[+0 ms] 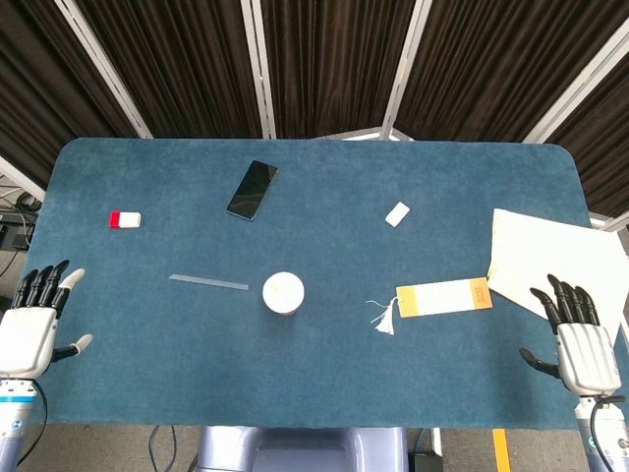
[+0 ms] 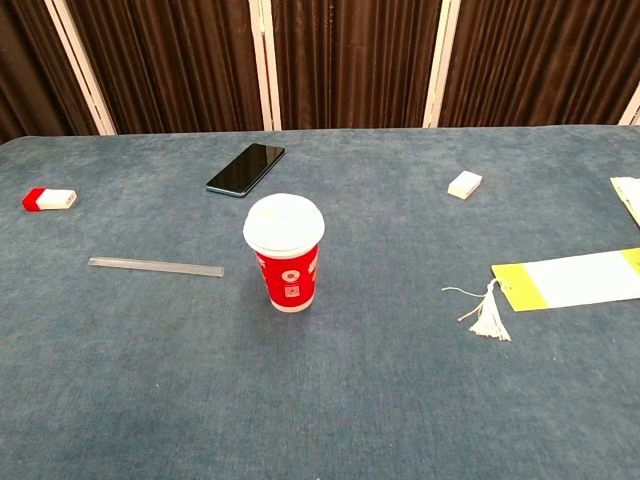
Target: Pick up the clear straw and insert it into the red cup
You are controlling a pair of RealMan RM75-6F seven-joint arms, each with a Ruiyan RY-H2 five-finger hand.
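The red cup (image 1: 283, 293) (image 2: 285, 253) with a white lid stands upright near the middle of the blue table. The clear straw (image 1: 208, 283) (image 2: 155, 266) lies flat just left of the cup, apart from it. My left hand (image 1: 29, 329) hovers open at the table's near left corner, fingers spread, holding nothing. At the near right corner my right hand (image 1: 580, 339) is open too, fingers spread and empty. Both hands are far from the straw and cup. The chest view shows neither hand.
A black phone (image 1: 253, 190) (image 2: 246, 168) lies behind the cup. A red-and-white block (image 1: 125, 219) (image 2: 49, 199) sits far left, a small white block (image 1: 397, 213) (image 2: 464, 183) right of centre. A tasselled yellow-and-white tag (image 1: 442, 297) (image 2: 565, 279) and white papers (image 1: 555, 261) lie at right.
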